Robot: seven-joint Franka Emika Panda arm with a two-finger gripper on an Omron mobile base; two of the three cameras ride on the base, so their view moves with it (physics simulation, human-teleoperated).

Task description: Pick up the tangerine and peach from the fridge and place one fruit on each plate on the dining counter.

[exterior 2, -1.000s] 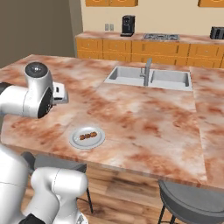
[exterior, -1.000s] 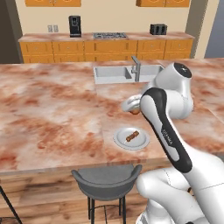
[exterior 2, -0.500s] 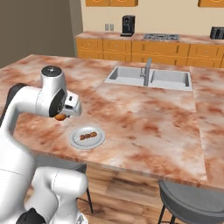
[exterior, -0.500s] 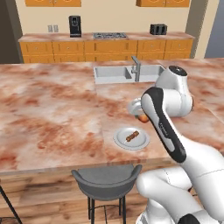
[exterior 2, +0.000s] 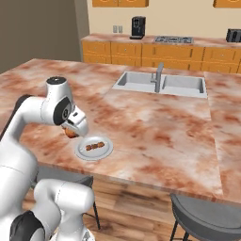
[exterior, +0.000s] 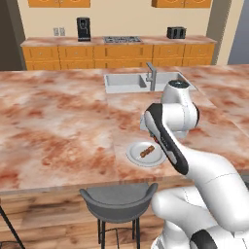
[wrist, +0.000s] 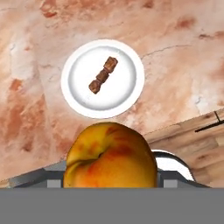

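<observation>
My gripper (exterior 2: pixel 71 130) is shut on the peach (wrist: pixel 110 158), a round red-orange fruit with a yellow patch. In the right base view the peach (exterior 2: pixel 70 133) hangs just above the dining counter (exterior 2: pixel 155 127), close to the left of a white plate (exterior 2: pixel 94 148). That plate (wrist: pixel 103 78) carries a small brown lumpy stick. In the left base view the plate (exterior: pixel 145 153) lies near the counter's front edge, just left of my arm. The peach sits between my fingertips in the hand view. The tangerine and the fridge are out of view.
A sink with a faucet (exterior: pixel 151 76) is set into the counter's far side. Grey stools (exterior: pixel 119 197) (exterior 2: pixel 207 215) stand under the front edge. Behind is a wall counter with a coffee machine (exterior: pixel 83 29) and a toaster (exterior: pixel 176 32).
The arm has swung down and towards the plate with the peach in its grip. The hand now hangs low beside the plate, where it was higher a second ago.
</observation>
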